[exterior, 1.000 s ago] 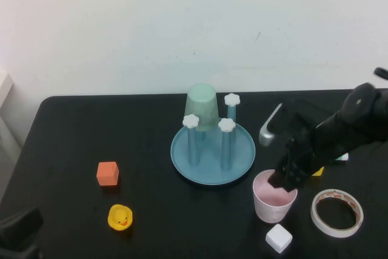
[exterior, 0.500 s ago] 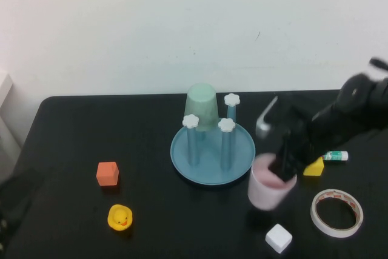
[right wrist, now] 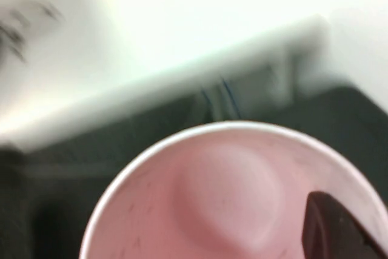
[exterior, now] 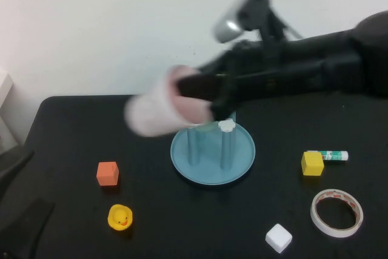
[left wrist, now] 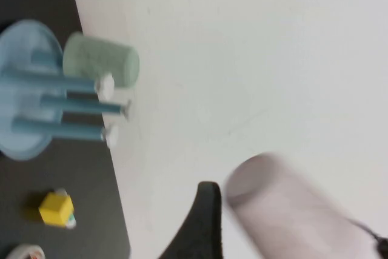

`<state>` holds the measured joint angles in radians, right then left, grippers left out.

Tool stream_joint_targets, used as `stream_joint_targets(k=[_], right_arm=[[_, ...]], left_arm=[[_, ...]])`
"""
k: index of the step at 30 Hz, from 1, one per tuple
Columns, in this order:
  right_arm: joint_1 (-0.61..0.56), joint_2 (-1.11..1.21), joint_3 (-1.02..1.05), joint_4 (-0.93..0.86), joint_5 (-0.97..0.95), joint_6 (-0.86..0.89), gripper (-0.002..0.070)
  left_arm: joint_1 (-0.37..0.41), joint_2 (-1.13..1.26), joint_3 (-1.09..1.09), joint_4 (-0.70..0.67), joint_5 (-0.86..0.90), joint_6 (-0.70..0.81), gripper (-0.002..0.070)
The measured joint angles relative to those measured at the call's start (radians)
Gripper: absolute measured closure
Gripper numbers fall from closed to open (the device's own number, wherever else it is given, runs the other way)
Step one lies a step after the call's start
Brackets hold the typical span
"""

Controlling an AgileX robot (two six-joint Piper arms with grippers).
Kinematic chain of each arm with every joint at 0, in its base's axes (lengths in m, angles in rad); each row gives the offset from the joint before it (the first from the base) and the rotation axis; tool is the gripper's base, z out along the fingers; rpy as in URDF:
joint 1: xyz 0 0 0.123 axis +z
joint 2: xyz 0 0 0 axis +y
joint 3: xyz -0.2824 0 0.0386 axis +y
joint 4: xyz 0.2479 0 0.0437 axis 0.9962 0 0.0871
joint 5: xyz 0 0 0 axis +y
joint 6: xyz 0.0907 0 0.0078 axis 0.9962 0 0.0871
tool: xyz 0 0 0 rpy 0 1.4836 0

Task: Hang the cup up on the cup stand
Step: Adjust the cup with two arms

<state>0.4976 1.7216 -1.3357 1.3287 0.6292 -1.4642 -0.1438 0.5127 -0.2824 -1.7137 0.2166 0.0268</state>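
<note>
The right claw (exterior: pixel 203 98), clamped on the rim of the pink cup (exterior: pixel 159 108) with one finger (right wrist: pixel 336 232) inside it, has swept the cup up off the worktop (exterior: pixel 73 137) in the past second. A second ago the cup stood upright just right of the stand (exterior: pixel 212 171); now it hangs tipped on its side in the air, above and a little left of the stand, base pointing left and mouth toward the arm. The lift appears done, and what seems to remain is bringing the cup across to the open left claw.

The left claw (left wrist: pixel 203 222) hangs raised at the near-left corner. Its jaws have gone from closed to wide apart and hold nothing, and only one dark finger shows in its own camera.

Motion smears the cup and right arm in the high view, so the exact grip is hard to read there. The arm covers most of the green cup (left wrist: pixel 100 59), which sits inverted on a rear post, along with some post tops; one white knob (exterior: pixel 227 125) shows clearly. The orange cube (exterior: pixel 107 173), duck (exterior: pixel 120 217), tape roll (exterior: pixel 337 212), yellow block (exterior: pixel 312 163), white block (exterior: pixel 279 238) and glue stick (exterior: pixel 330 156) have stayed put.
</note>
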Motion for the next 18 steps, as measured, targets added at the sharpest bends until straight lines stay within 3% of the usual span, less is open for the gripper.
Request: stream_joint_targets(k=[6,18], right_arm=[[0.159,0.006,0.000,0.312,-0.017,-0.238,0.0645],[0.320,0.077,0.000,0.361,-0.132,-0.305,0.0645]], left_arm=[[0.000,0.000,0.000,0.000,0.038,-0.050,-0.0017],[0.000,0.002,0.000,0.000,0.040,-0.066,-0.0017]])
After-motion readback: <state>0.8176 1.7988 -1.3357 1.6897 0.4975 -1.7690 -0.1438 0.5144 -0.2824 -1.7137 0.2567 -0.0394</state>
